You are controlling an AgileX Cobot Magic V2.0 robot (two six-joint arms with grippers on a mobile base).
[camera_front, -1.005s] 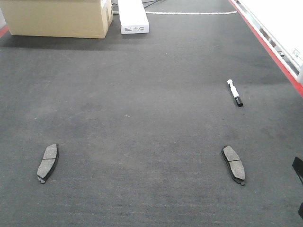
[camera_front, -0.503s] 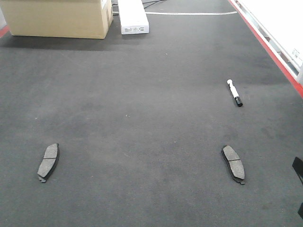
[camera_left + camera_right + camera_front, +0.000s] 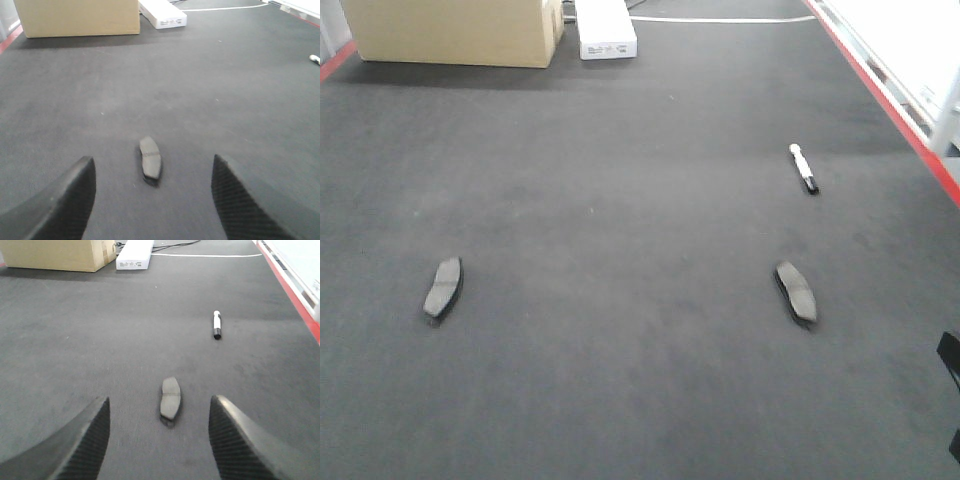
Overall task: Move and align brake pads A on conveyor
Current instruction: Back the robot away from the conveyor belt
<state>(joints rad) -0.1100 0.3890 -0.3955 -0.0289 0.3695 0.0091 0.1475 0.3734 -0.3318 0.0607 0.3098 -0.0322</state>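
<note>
Brake pads A [image 3: 443, 289], two of them in our front view, lie flat on the conveyor [image 3: 620, 180], well apart from each other. We see the conveyor as a wide dark grey felt-like belt that fills nearly the whole view, with a red edge [image 3: 905, 115] along its right side.

At the conveyor's far end, toward the left, stands a tan cardboard box [image 3: 450, 30], and just right of it lies a long white box [image 3: 605, 30].

Our left gripper [image 3: 152, 162] hangs over the conveyor's near left part. Its dark fingers [image 3: 70, 200] are spread wide and hold nothing. In the left wrist view the left pad [image 3: 150, 159] lies on the belt between them, touching neither.

Our right gripper [image 3: 160, 400] hangs over the near right part. Its fingers [image 3: 235, 440] are likewise spread and empty, with the right pad [image 3: 170, 402] between them, untouched.

Both pads lie grey friction face up, lengthwise along the conveyor. A black-and-white marker pen [image 3: 803, 168] lies on the conveyor beyond the right pad, nearer the red edge.
</note>
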